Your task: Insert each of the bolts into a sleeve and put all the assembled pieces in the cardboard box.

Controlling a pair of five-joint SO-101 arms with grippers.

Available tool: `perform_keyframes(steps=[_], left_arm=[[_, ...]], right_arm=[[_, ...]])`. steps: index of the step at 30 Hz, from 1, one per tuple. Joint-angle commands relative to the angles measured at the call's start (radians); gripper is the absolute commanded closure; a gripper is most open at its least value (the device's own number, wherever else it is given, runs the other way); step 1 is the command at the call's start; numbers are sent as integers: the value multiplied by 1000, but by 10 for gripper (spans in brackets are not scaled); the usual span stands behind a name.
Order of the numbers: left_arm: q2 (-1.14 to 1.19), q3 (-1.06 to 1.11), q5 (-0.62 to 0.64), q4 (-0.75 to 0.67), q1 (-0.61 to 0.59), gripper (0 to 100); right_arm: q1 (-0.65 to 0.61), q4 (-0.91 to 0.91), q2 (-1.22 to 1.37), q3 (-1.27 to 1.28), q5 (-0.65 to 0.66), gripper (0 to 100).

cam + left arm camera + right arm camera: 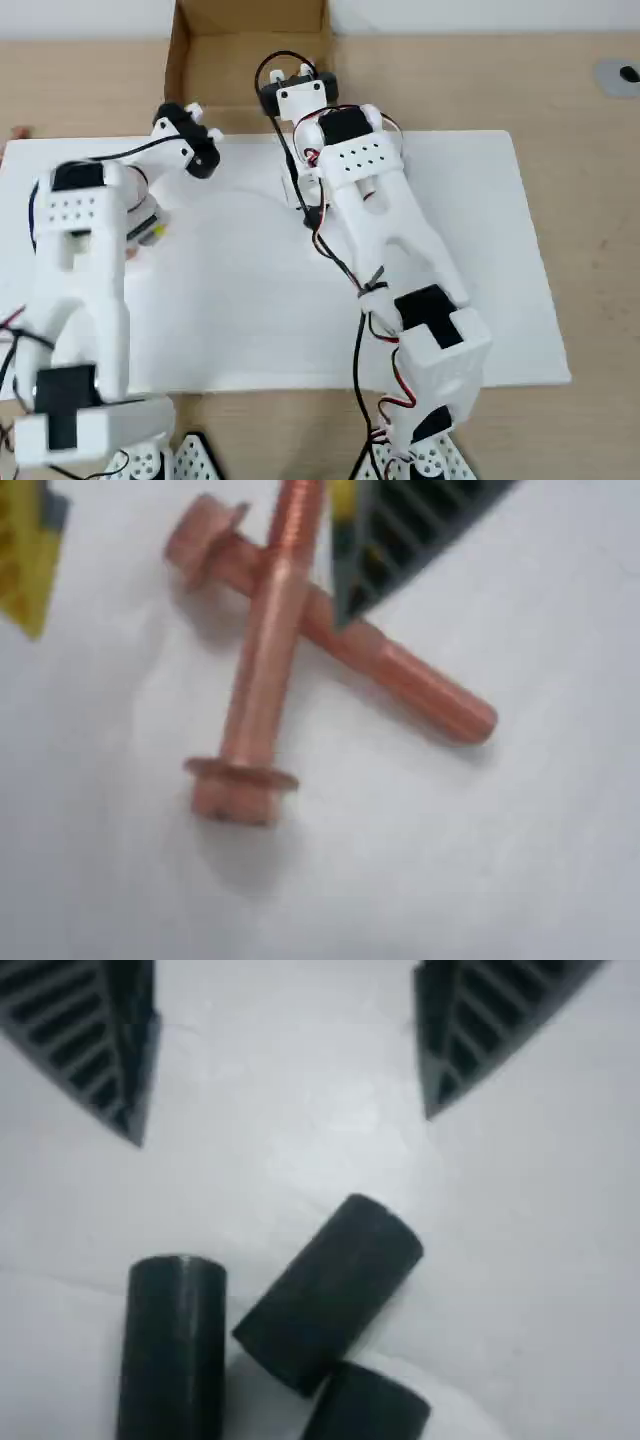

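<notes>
My left gripper hangs spread open over two copper bolts crossed on the white sheet, the upper bolt lying across the lower bolt. My right gripper is also spread wide, holding nothing, above three black sleeves lying close together. The cardboard box stands at the sheet's far edge.
</notes>
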Motion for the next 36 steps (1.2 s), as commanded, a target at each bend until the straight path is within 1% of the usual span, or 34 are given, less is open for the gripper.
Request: perform_keyframes(steps=[1, 6, 13, 26, 29, 36], left_arm=[[79, -140, -97, 23, -46, 800], [225, -252, -133, 23, -100, 800], [389, -318, -137, 25, -74, 800], [460, -321, -132, 18, -44, 801], [478, -321, -94, 17, -25, 801], [527, -321, -64, 15, 31, 801]], right_arm=[[-18, -6, -65, -5, -12, 785], [-18, -6, -65, -5, -12, 785], [-18, -12, -65, -5, -12, 785], [-24, -14, -65, -5, -12, 785], [-24, -14, -65, -5, -12, 785], [-24, -14, -65, -5, -12, 785]])
